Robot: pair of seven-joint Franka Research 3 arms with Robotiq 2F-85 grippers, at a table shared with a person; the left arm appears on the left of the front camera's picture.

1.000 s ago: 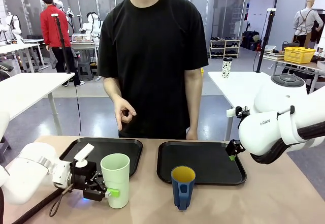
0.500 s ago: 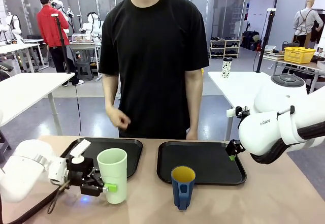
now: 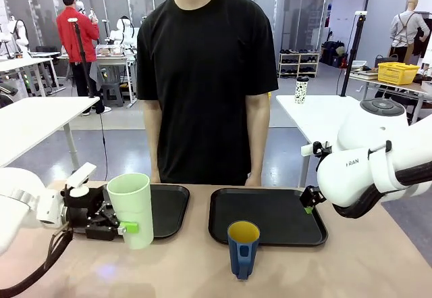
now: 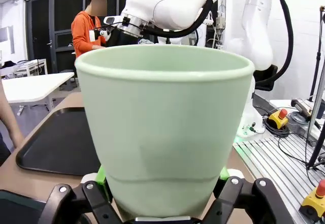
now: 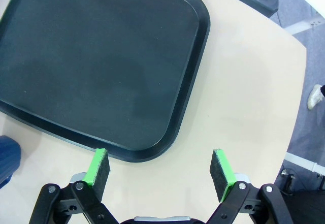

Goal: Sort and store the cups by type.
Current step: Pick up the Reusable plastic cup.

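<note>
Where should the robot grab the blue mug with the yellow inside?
Probably the blue mug by its rim, from above, jaws on its left and right sides. It stands upright and open-topped, and its handle points toward the robot, clear of them.

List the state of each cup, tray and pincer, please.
green tumbler: upright, clamped in the left pincer.
blue mug: upright on the table, untouched.
left pincer: shut on the green tumbler.
right pincer: open, holding nothing.
right tray: flat on the table, bare.
left tray: flat, partly hidden behind the green tumbler.
</note>
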